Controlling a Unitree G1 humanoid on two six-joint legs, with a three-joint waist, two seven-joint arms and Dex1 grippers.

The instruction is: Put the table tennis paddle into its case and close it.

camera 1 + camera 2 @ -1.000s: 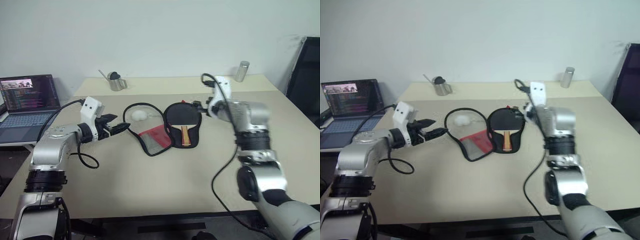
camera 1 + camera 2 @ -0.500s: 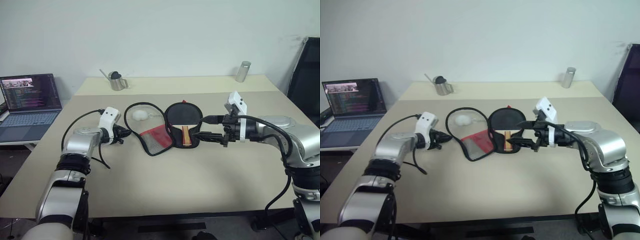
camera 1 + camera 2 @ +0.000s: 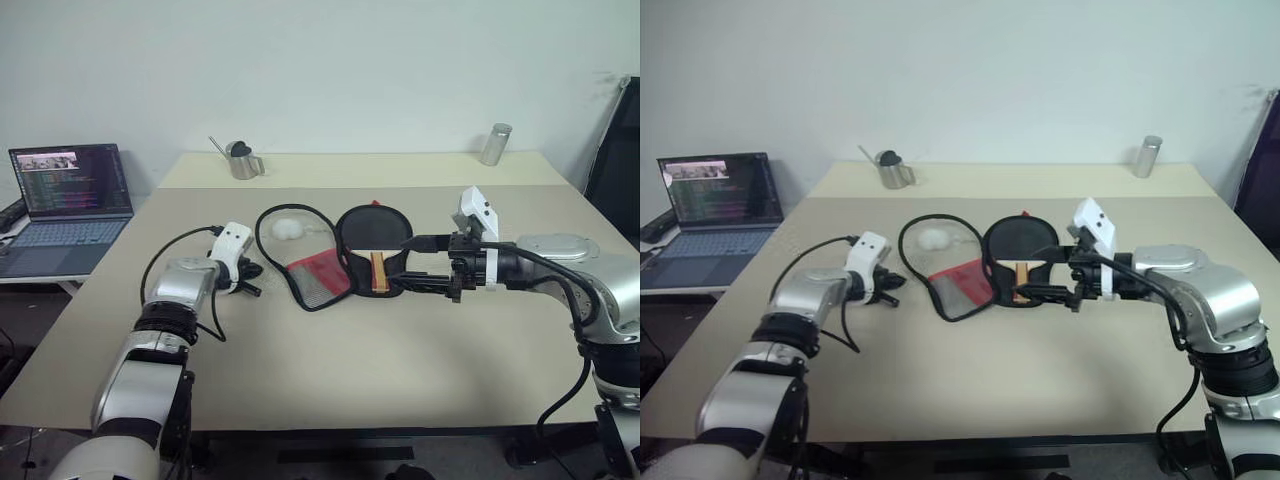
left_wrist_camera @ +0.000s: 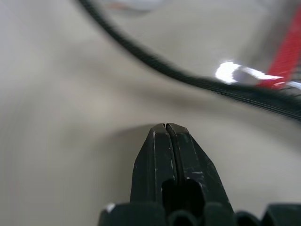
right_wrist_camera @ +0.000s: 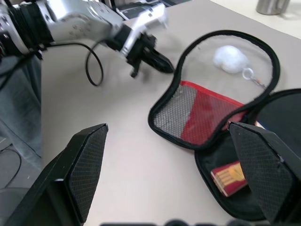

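Observation:
The case (image 3: pixel 320 275) lies unzipped and spread flat at the table's middle, its red and mesh flap to the left. The table tennis paddle (image 3: pixel 365 232) rests in the case's right half, black face up, with its wooden handle (image 5: pixel 229 178) pointing toward me. My left gripper (image 3: pixel 254 272) is shut on nothing, low over the table just left of the flap's black rim (image 4: pixel 188 80). My right gripper (image 3: pixel 412 263) stands wide open at the case's right edge, level with the handle and pointing left. A small white ball (image 3: pixel 290 228) sits inside the flap's rim.
An open laptop (image 3: pixel 70 190) stands on a side table at far left. A metal jug (image 3: pixel 240 160) and a metal canister (image 3: pixel 495 143) stand at the table's back edge. A dark chair (image 3: pixel 615 150) is at the right. Bare tabletop (image 3: pixel 330 370) lies in front of the case.
My left gripper has shut and sunk toward the table, closer to the flap's rim. My right arm has swung back from behind the case to its right side, with the gripper still open.

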